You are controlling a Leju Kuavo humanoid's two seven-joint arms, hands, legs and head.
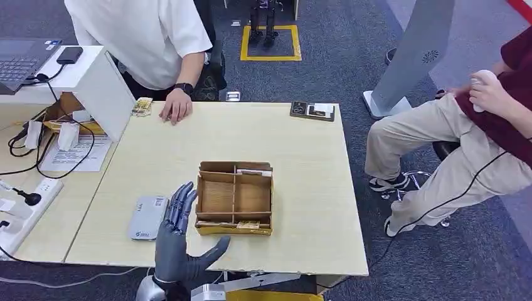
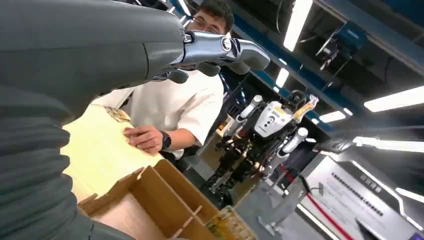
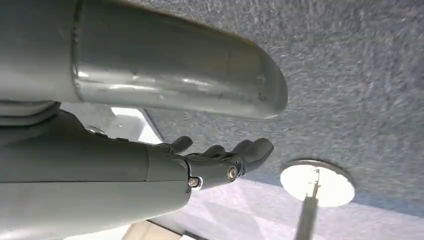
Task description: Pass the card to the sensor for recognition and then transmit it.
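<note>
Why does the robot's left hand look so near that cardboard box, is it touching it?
Cannot tell. In the head view the left hand overlaps the cardboard box's near corner; no gap or contact shows plainly.

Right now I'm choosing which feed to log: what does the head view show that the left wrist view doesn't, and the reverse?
Head view alone: the grey sensor pad on the table beside the left hand, the laptop, and a seated person in beige trousers. Left wrist view alone: the upper body of another robot standing behind, and ceiling lights. Both: the cardboard box with dividers, and the white-shirted person's hand resting on the table.
</note>
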